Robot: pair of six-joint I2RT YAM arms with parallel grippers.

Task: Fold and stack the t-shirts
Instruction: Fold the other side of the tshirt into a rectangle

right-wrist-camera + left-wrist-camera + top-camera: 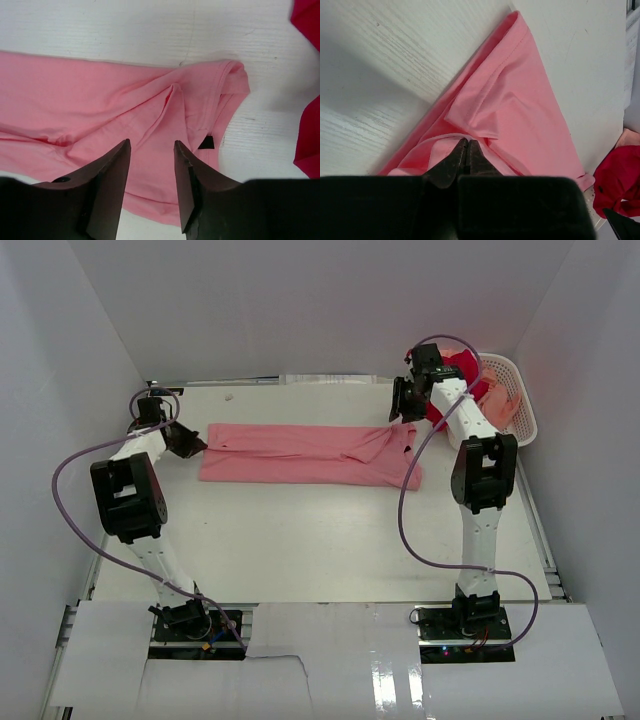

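The pink shirt [300, 453] lies folded into a long strip on the table [300, 540], stretched between the two grippers. The left gripper [468, 146] has its jaws pressed together, with the tips pinching the hem at the strip's left end. The cloth fans out ahead of it, flat apart from one folded-over flap. The right gripper [150, 147] hangs over the strip's other end with its jaws spread and nothing gripped. The rumpled collar end and a small black label [206, 143] lie just ahead of its fingertips.

There are three shirts. The red shirt [462, 372] lies just to the right of the right gripper, bunched at the basket [528, 426] and spilling onto the table. The peach shirt [498, 400] sits inside the basket, beyond the red one. There is one basket, a white plastic lattice, in the far right corner.

Each of the two arms trails a purple cable [70, 500]. The table is white with a faint grain, and plain white walls [330, 300] close it in on three sides.
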